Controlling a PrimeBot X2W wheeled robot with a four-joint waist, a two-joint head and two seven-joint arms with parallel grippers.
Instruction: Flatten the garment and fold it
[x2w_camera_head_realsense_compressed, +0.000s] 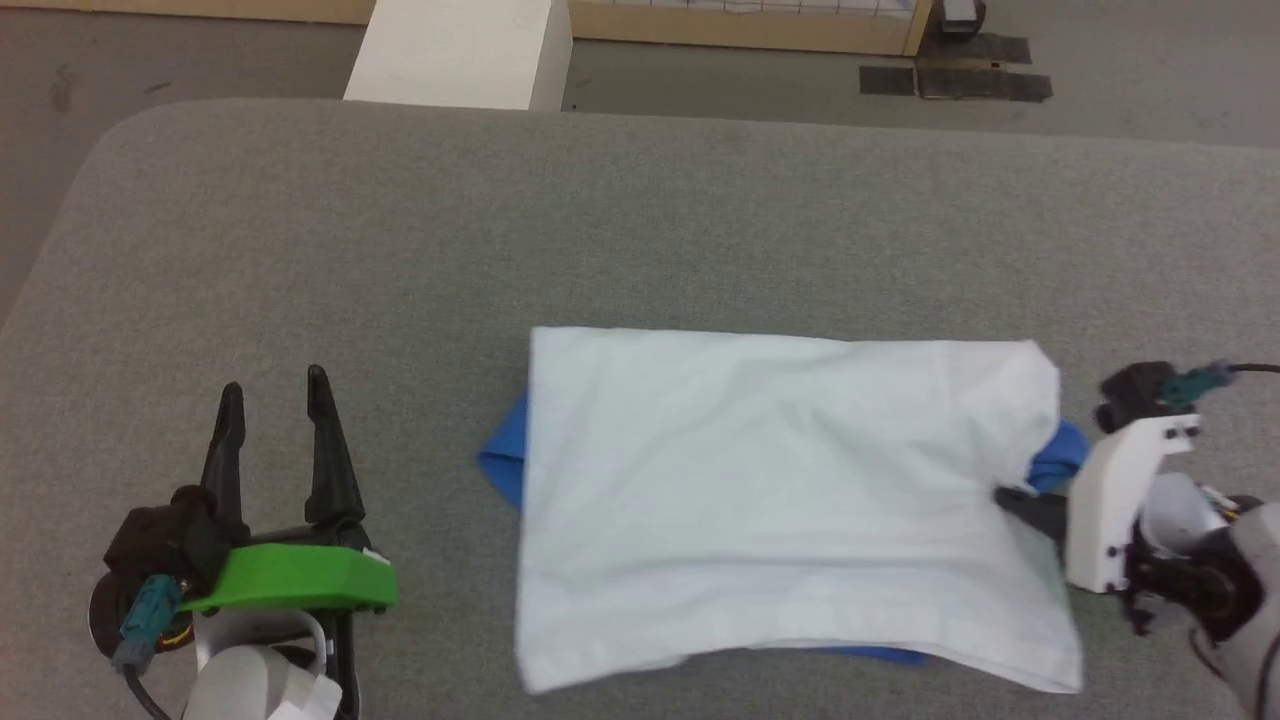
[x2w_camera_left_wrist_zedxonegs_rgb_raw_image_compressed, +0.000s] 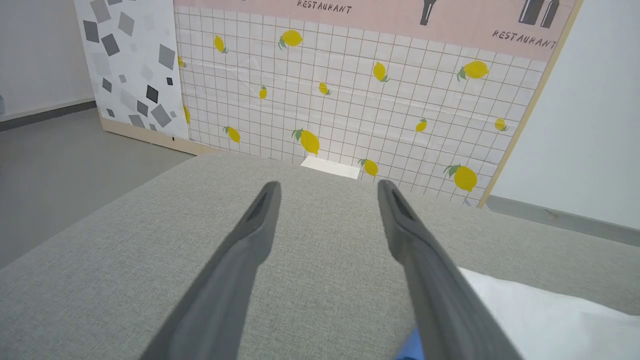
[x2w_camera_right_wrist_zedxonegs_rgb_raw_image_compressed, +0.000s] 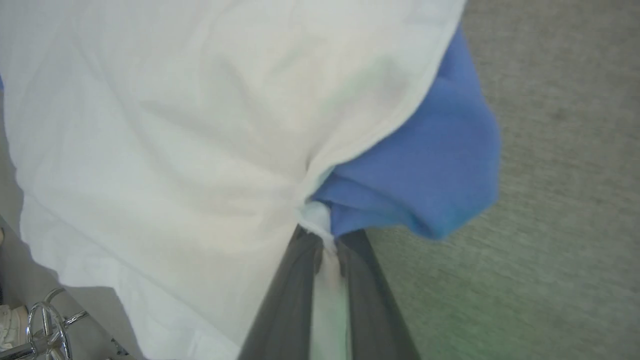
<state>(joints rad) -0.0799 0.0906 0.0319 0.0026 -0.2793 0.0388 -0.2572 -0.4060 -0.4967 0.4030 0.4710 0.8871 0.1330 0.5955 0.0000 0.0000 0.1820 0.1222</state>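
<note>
Spreading across most of the head view, a grey padded surface is carrying everything. A lemon-patterned wall panel is rising beyond its far edge, and a white block is standing just in front of that panel. The garment is lying as a folded white rectangle on the near right part of the surface, with blue cloth peeking out at its left, right and near edges. The right gripper is clenching a pinch of white cloth at the garment's right edge, just beside the blue sleeve. The left gripper is hovering well apart to the garment's left, fingers spread, grasping nothing. Bare grey surface is stretching wide on the far side and to the left.
</note>
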